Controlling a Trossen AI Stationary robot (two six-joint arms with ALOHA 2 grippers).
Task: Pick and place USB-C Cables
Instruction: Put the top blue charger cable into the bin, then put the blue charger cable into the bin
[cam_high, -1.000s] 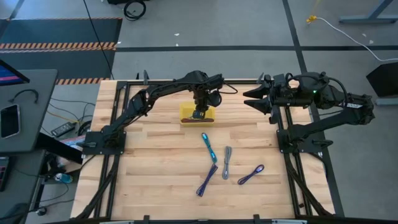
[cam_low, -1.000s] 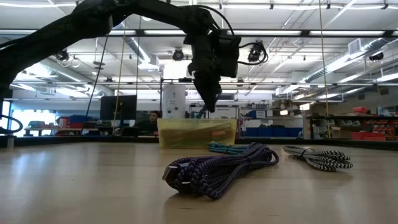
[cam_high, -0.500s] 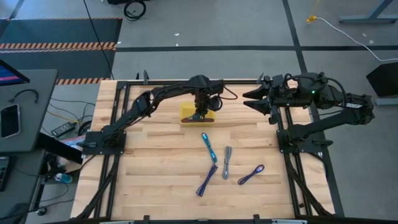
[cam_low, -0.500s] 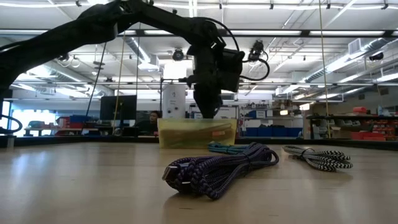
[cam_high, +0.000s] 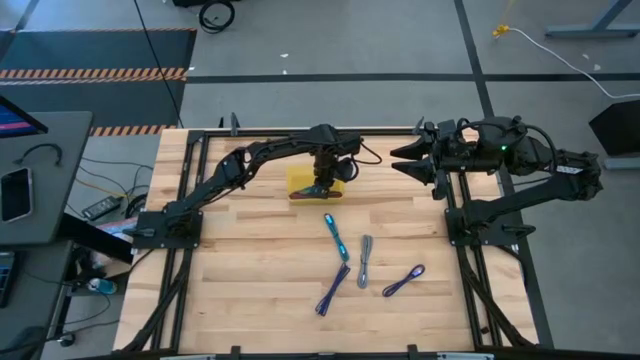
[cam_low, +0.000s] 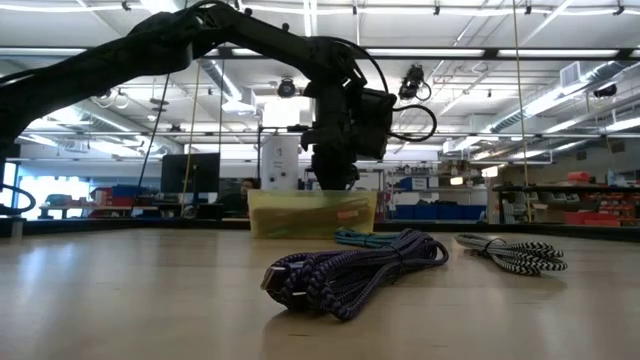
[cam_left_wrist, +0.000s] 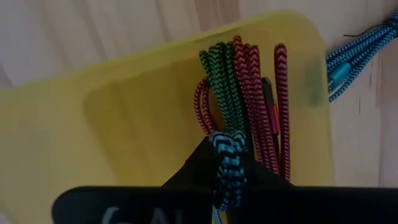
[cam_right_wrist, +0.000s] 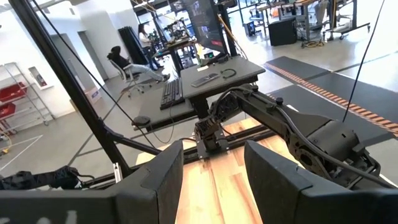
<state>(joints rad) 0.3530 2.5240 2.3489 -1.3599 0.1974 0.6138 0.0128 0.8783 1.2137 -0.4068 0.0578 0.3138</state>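
The left gripper (cam_high: 322, 186) hangs low over the small yellow translucent plastic tray (cam_high: 300, 180), and its dark fingers are pinched on a folded teal-blue braided cable (cam_left_wrist: 227, 163) whose looped end pokes out just past the fingertips. Right beyond that loop, already lying in the tray, are a green braided cable bundle (cam_left_wrist: 219, 87) and a maroon braided cable bundle (cam_left_wrist: 261, 102), side by side and touching. So the step in hand looks like the drop-off: the carried cable is over the tray but not yet let go. The next move calls for spreading the fingers so the bundle falls beside the other two, then lifting clear without dragging any loop along. Four bundles wait on the wooden table (cam_high: 240, 280), well away from the fingers: another teal-blue cable (cam_high: 334, 236), a grey cable (cam_high: 365, 260), a purple cable (cam_high: 331, 291) and a second purple cable (cam_high: 403, 281). The right gripper (cam_high: 408, 160) waits at the far right edge of the table with its fingers spread, holding nothing. Compared with a second ago, the left gripper has sunk toward the tray, so that in the low view its tip now dips behind the tray's rim; the loose cables have not moved.
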